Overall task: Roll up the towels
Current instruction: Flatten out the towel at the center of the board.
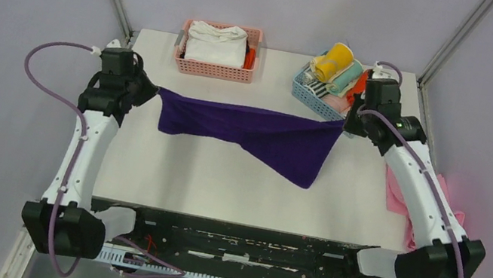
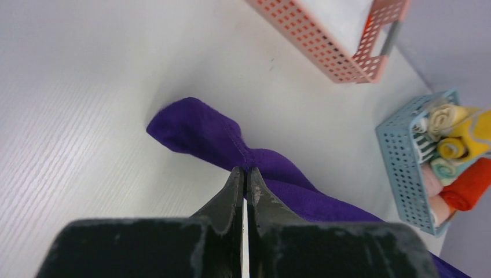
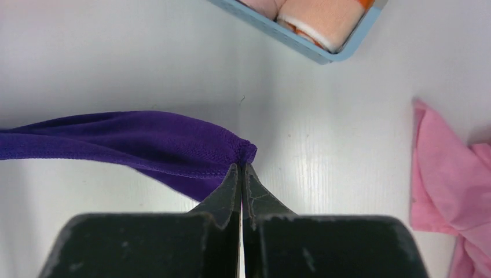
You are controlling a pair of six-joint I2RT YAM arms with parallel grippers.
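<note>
The dark purple towel (image 1: 252,131) hangs stretched between my two grippers across the far half of the table, its lower edge drooping to a point at the right. My left gripper (image 1: 154,92) is shut on the towel's left corner (image 2: 243,156); its tips (image 2: 244,171) pinch the hem. On the towel's right corner (image 3: 240,152) my right gripper (image 1: 343,128) is shut, tips (image 3: 241,168) pinched on the cloth. A yellow towel (image 1: 334,61) lies rolled in the blue basket (image 1: 307,92).
A pink basket (image 1: 214,69) with white cloths stands at the back left. The blue basket (image 2: 405,174) holds several rolled cloths. A pale pink cloth (image 1: 401,201) lies at the table's right edge, beside my right arm, and shows in the right wrist view (image 3: 446,185).
</note>
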